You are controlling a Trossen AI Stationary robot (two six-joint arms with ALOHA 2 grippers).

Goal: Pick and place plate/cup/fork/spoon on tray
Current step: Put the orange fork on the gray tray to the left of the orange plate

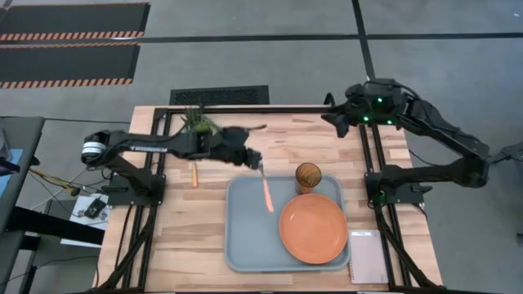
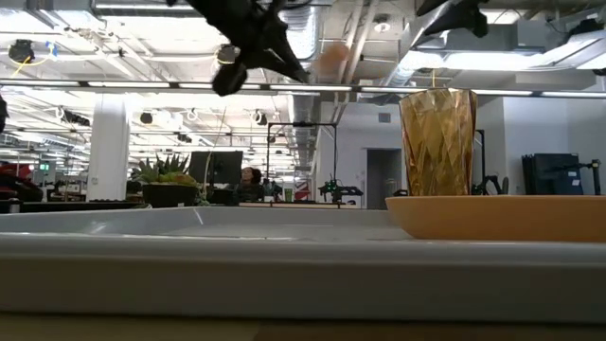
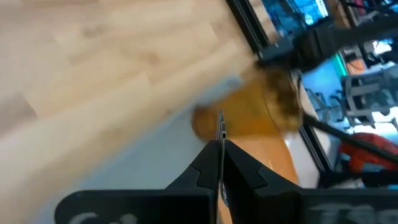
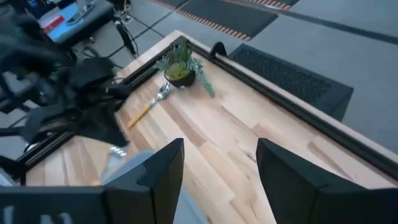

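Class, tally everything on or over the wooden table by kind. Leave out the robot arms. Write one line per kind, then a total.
plate: 1
cup: 1
utensil with orange handle: 2 (one lying on the table, one held over the tray)
tray: 1
potted plant: 1
notepad: 1
Total: 7

Robotics lab: framed workbench (image 1: 221, 122), open-ceiling hall.

Tray (image 1: 242, 245) left half open below the fork (image 1: 266, 189); plate (image 1: 313, 229) and cup (image 1: 307, 176) fill its right; plant (image 1: 198, 122) crowds the surface's (image 1: 294, 139) far-left; far centre free
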